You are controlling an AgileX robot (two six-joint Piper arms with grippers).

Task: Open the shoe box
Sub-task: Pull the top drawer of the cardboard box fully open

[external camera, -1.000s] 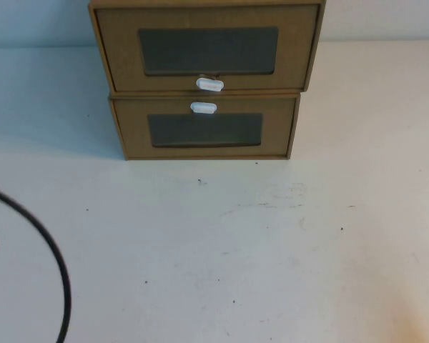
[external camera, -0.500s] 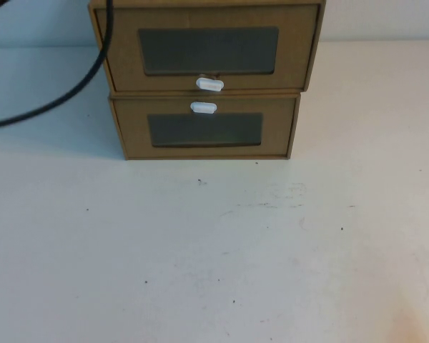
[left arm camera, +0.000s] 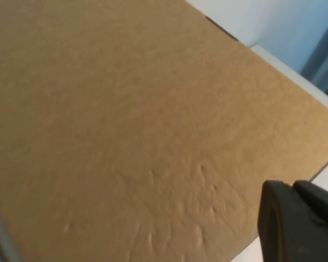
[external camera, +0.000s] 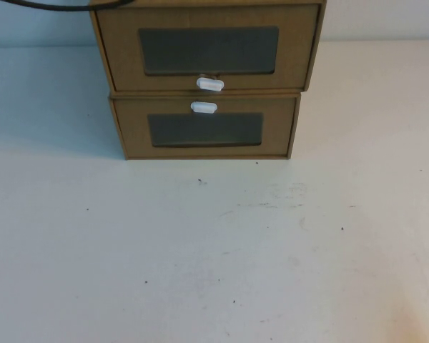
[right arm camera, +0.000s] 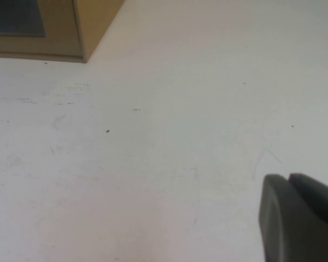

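Box (external camera: 207, 46), far on the worktop (external camera: 214, 250): left gripper (left arm camera: 291, 191) hangs above its top, right gripper (right arm camera: 288, 183) over the worktop, both with fingers together. Part them, pinch its white tab (external camera: 209, 83), pull straight.

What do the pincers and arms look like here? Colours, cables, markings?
Left pincer, over the top shoe box, and right pincer, over the table: matte black, blocky, rounded edges, no markings. A black cable crosses the high view's top left corner. Arms themselves unseen.

two cardboard shoe boxes (external camera: 207, 47) (external camera: 204, 127), two white handles (external camera: 209, 83) (external camera: 204, 108), two dark windows (external camera: 209, 51) (external camera: 204, 130), one black cable (external camera: 50, 6), one table (external camera: 222, 250)
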